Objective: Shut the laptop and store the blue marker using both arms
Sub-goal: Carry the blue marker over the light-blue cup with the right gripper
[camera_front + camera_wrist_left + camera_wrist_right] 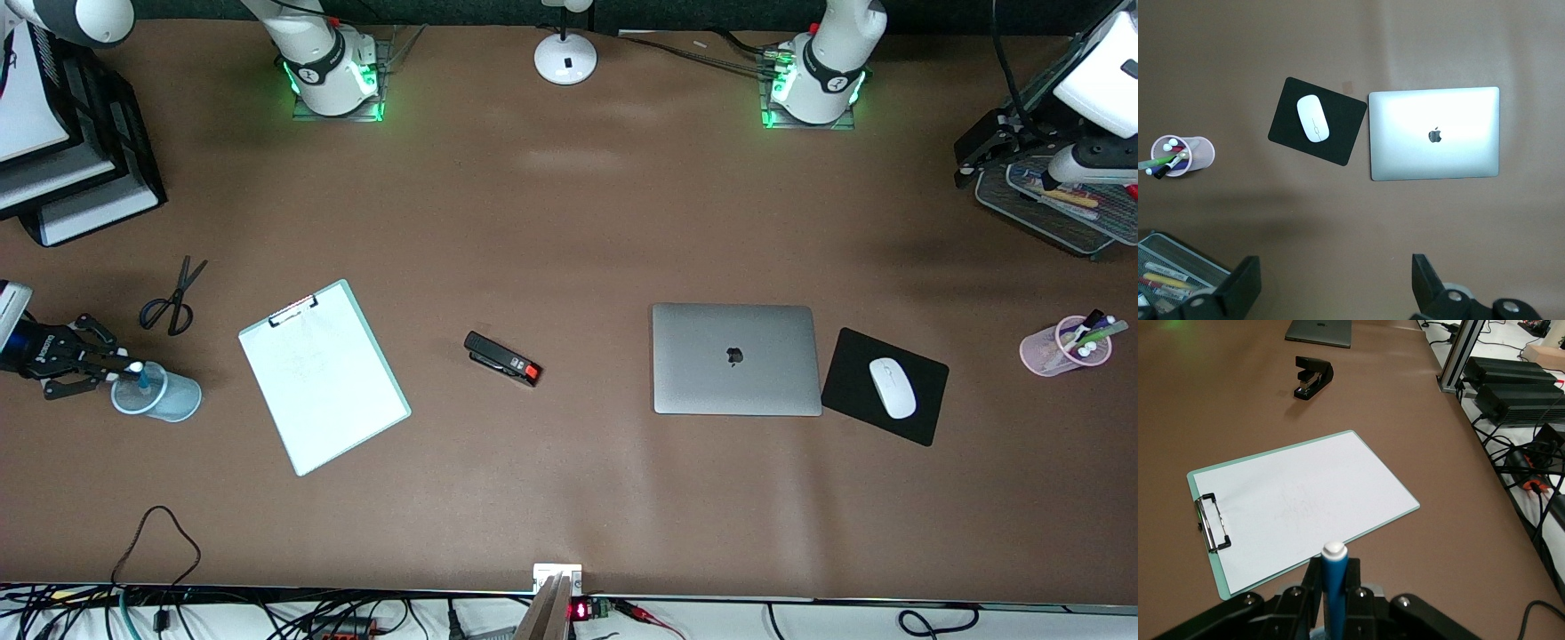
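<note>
The silver-grey laptop [736,358] [1435,133] lies shut and flat on the table, logo up. At the right arm's end of the table, my right gripper [114,369] [1334,603] is shut on the blue marker [141,377] [1334,583]. The marker's pale end points up and its lower part reaches into the mouth of a pale blue cup [164,398]. My left gripper [982,149] [1335,287] hangs open and empty, high over the table's corner by the mesh tray [1058,213] [1178,263].
A white clipboard [324,378] [1298,503] and a black stapler [502,358] [1313,377] lie between cup and laptop, and scissors lie near the cup. Beside the laptop are a black mouse pad [853,373] with a white mouse [892,388] and a pink pen cup [1065,347]. Stacked trays [62,169] fill one corner.
</note>
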